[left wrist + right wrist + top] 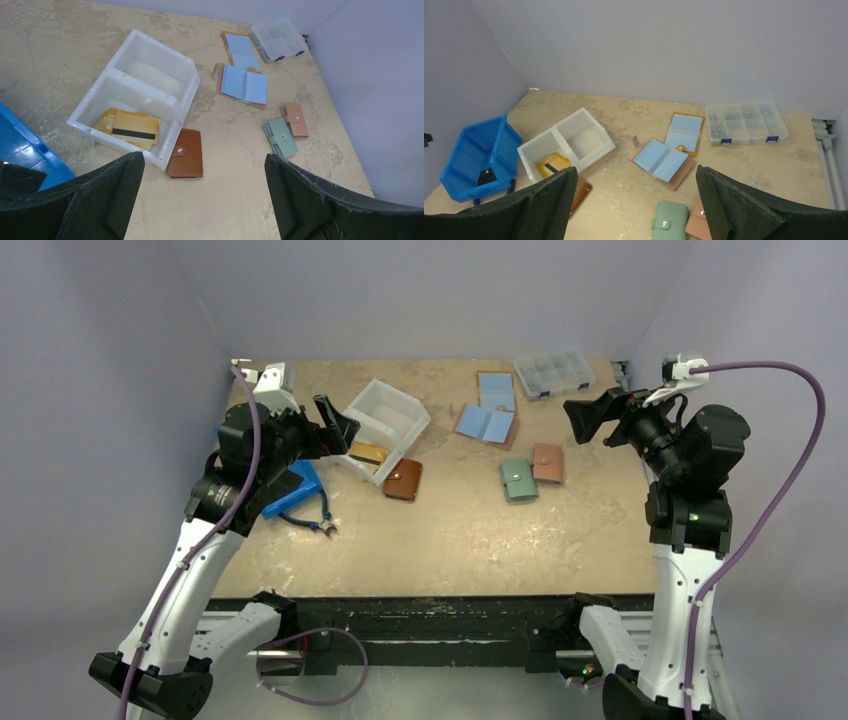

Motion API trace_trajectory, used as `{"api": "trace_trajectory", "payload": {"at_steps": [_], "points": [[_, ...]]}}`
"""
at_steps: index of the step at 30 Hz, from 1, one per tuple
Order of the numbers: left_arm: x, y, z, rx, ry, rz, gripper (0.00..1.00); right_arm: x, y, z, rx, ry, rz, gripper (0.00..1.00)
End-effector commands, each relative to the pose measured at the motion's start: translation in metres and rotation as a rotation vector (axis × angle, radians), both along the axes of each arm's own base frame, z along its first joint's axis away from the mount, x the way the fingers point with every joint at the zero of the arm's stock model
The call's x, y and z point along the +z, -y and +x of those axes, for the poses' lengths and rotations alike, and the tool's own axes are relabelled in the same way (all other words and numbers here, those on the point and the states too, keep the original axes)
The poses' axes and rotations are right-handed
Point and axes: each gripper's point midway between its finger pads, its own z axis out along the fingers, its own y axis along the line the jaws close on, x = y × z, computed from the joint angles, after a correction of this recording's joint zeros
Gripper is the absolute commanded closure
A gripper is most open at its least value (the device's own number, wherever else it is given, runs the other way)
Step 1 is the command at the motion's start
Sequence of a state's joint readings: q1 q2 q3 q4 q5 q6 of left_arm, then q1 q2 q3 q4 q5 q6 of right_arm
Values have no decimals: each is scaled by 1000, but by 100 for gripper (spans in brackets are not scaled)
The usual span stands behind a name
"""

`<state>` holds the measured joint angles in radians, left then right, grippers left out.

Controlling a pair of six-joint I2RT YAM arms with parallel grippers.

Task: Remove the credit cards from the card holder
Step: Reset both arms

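Two card holders lie open at the back middle. A tan one [485, 423] shows two light-blue sleeve pages, and an orange one [496, 390] shows more light-blue faces [685, 131]. My left gripper [338, 425] is open and empty. It hangs above the white bin [404, 400], well left of the holders. My right gripper [578, 418] is open and empty, raised to the right of the holders. In the left wrist view the left gripper [205, 200] stands wide apart. In the right wrist view the right gripper [634, 205] does too.
The white two-part bin holds yellow cards [368, 452]. A closed brown holder [403, 480] lies against its front. Closed green [518, 480] and pink [547, 462] holders lie mid-right. A blue bin [295, 490] and pliers [320, 523] are at the left. A clear organizer box [554, 372] is at the back right.
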<state>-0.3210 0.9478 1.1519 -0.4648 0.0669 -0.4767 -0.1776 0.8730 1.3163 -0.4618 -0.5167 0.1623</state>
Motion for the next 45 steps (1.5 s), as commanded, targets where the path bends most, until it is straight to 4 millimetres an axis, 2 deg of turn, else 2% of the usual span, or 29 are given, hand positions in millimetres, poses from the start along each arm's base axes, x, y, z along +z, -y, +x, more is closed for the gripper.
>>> {"api": "trace_trajectory", "payload": {"at_steps": [1, 9, 19, 45], "points": [[18, -1, -8, -34, 50, 22, 1, 9, -2, -4, -11, 12, 63, 1], [21, 4, -13, -67, 71, 4, 1, 9, 2, -5, -35, 24, 56, 1], [10, 10, -10, -94, 63, 2, 1, 6, 5, -6, -53, 41, 43, 1], [-7, 14, -2, -112, 56, 19, 1, -5, 10, 10, -72, 21, 70, 1]]}}
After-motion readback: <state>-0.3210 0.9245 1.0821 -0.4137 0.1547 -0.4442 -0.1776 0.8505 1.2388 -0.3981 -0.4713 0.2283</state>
